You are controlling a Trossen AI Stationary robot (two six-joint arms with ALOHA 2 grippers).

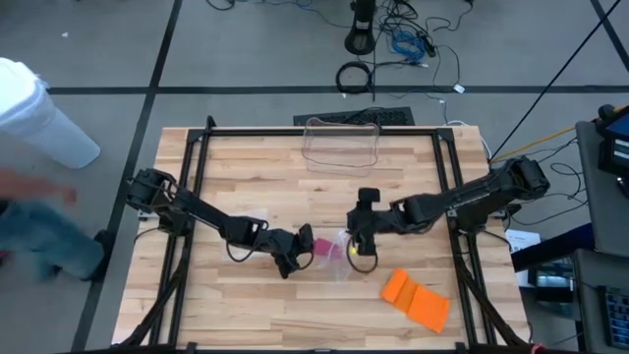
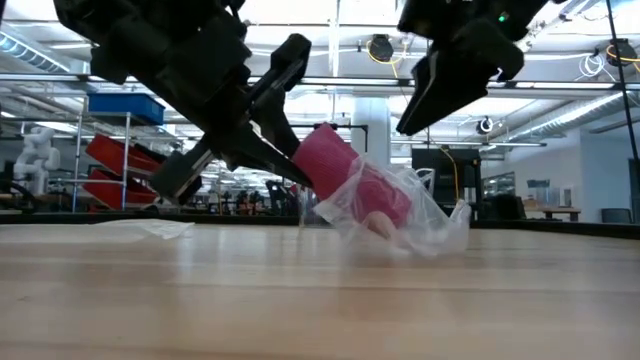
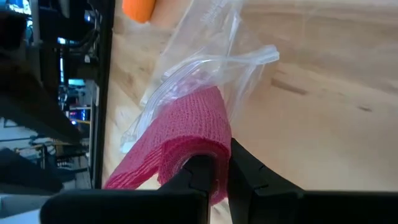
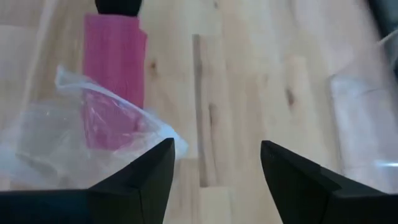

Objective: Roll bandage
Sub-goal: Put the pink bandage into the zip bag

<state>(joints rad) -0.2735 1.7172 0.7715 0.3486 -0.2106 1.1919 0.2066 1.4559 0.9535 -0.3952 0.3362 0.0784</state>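
The pink bandage roll (image 1: 321,248) lies near the middle of the wooden table (image 1: 246,177), toward its near edge, between the two grippers; the left gripper (image 1: 296,245) is clamped on the roll's left end, its dark fingers (image 3: 205,171) pinching the layered edge of the fabric, so this arm is plainly the nearer one and already has hold; the right gripper (image 1: 358,243) hangs just to the right of the roll and above it, jaws spread wide and empty, with nothing between them but bare tabletop in its wrist view. The roll's long axis runs roughly left to right across the table, and in the low view it tilts, the gripped end lifted and the other end sunk into the clear plastic bag (image 2: 405,210); the coming move, as I judge it, turns on that: the bag sheathes the right end of the roll, directly below and beside the open right gripper, so that arm would have to come down and leftward onto the film while the left arm holds the roll steady. The bandage is a soft, open-weave crepe, ribbed and matte, wound in a squat cylinder that gives under the fingers; the bag is thin, crinkled, glossy film, likely to slip and bunch; farther off, an orange folded cloth (image 1: 417,298) lies near the right near corner, and a clear plastic bin (image 1: 341,144) stands at the far edge.
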